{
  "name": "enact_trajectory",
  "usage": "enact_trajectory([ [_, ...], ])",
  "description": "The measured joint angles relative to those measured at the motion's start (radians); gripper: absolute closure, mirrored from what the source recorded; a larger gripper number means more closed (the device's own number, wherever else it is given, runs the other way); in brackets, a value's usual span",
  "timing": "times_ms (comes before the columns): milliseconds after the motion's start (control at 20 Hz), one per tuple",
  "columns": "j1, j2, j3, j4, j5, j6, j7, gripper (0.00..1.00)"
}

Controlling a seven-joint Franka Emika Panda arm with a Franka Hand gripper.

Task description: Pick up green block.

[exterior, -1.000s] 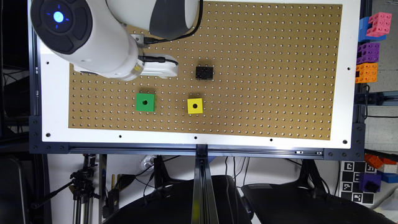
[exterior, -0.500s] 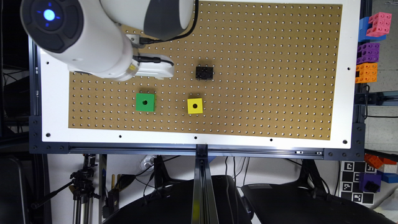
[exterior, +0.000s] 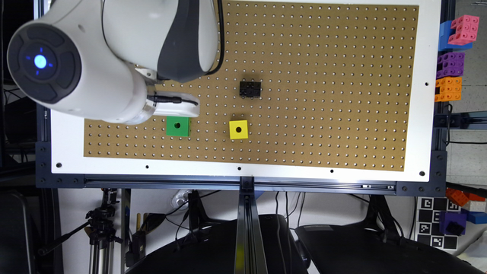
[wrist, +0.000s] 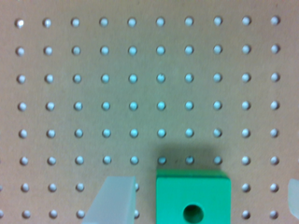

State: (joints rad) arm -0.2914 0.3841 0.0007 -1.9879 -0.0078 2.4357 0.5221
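Wrist view: the gripper [wrist: 203,205] has its jaws spread, one on each side of the green block [wrist: 193,198], which sits off-centre between them; in the exterior view, on the pegboard tabletop [exterior: 323,114], the yellow cube [exterior: 238,129] lies beside that block, the black block [exterior: 250,89] beyond.

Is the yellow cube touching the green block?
No. In the exterior view the yellow cube sits apart from the green block, with bare pegboard between them.
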Motion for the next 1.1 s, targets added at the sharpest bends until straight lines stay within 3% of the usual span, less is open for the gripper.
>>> enact_trajectory([
  [300, 0.000, 0.002, 0.000, 0.002, 0.0000, 0.000, 0.000, 0.00],
  [850, 0.000, 0.056, 0.001, 0.009, 0.0000, 0.022, 0.000, 0.00],
  [1100, 0.000, 0.104, 0.001, 0.013, 0.0000, 0.065, 0.000, 0.00],
])
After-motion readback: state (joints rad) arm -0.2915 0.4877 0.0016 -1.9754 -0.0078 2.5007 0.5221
